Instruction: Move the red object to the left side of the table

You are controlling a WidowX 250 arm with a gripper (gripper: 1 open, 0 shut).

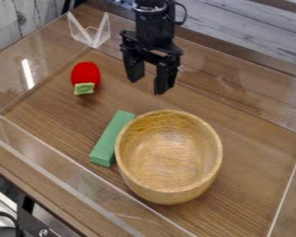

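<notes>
The gripper [151, 81] hangs in the upper middle of the frame, pointing straight down at the table [225, 102]. Its two dark fingers [133, 70] stand wide apart with bare wood showing between them, and nothing is held. The black body of the arm rises from it toward the top edge of the picture.

To the left of the gripper, well apart from it, the red object [84, 77] lies on the tabletop in the upper left part of the frame. It is a small rounded red toy with a light green leafy end turned toward the lower edge of the picture. Nothing touches it.

Below the gripper, in the lower middle of the frame, a flat green rectangular block [111, 137] lies slantwise on the wood. Its right long edge sits just beside the rim of a wooden bowl [170, 154]; whether the two touch cannot be told. The bowl is upright and fills much of the lower right part of the picture.

Clear acrylic walls [27, 51] border the tabletop, one running along the left side and another across the lower left corner.
</notes>
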